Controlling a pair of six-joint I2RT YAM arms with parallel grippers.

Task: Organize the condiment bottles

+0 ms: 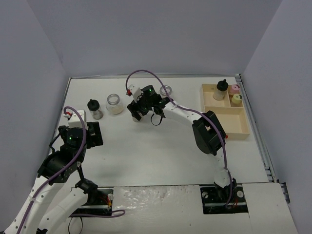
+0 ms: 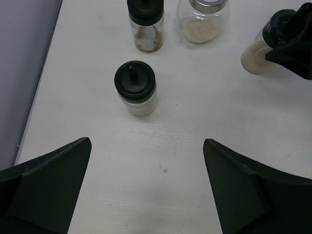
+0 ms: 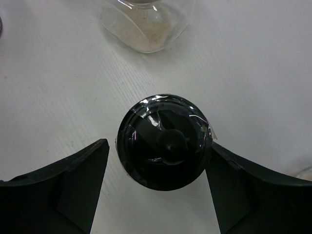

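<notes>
My right gripper (image 1: 138, 112) (image 3: 159, 144) hangs over a black-capped condiment bottle (image 3: 163, 141) at mid-table, its jaws straddling the cap. The right finger meets the cap's edge; a thin gap shows on the left. My left gripper (image 2: 147, 142) (image 1: 91, 132) is open and holds nothing, with another black-capped bottle (image 2: 136, 88) standing just ahead of it. Further back stand a black-capped bottle of tan powder (image 1: 95, 109) (image 2: 145, 27) and a silver-rimmed jar (image 1: 115, 104) (image 2: 202, 22). A second silver-rimmed jar (image 1: 166, 90) stands behind the right gripper.
A pale wooden tray (image 1: 234, 122) with compartments sits at the right rear. It holds a black-capped bottle (image 1: 222, 89), a pink-capped one (image 1: 234, 88) and a yellow-capped one (image 1: 237, 99). Grey walls enclose the table on three sides.
</notes>
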